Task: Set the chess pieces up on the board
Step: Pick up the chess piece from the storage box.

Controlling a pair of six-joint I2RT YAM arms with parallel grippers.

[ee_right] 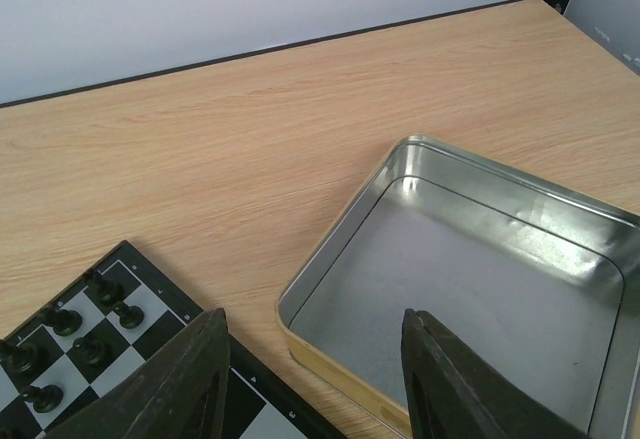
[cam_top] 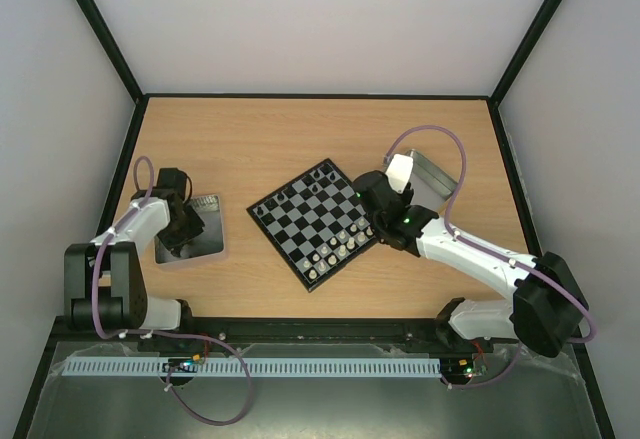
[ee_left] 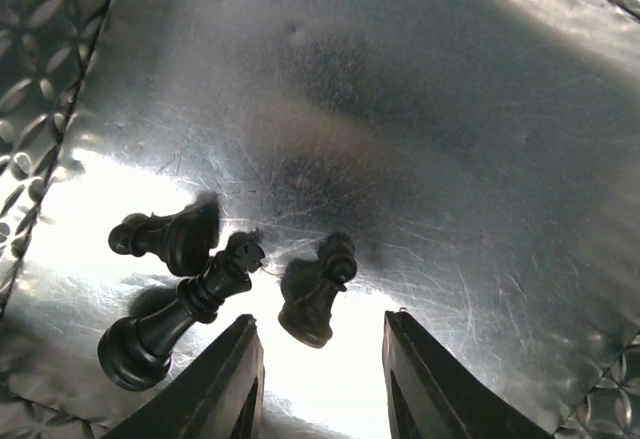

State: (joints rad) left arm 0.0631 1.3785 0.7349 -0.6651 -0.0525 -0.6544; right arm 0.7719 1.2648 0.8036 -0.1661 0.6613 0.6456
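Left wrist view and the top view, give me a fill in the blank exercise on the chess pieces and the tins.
In the left tin, ___ chess pieces show ahead of the left tool. Those pieces are all ___ in colour. The board lies ___ the left tin and the right tin.
Missing words: three; black; between.

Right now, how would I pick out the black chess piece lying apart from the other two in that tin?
Find the metal tin left of the chessboard, under the left tool. Of three black pieces on its floor, two lie together; the lone piece is stubbier, lying just ahead of the gap between the tool's fingers.
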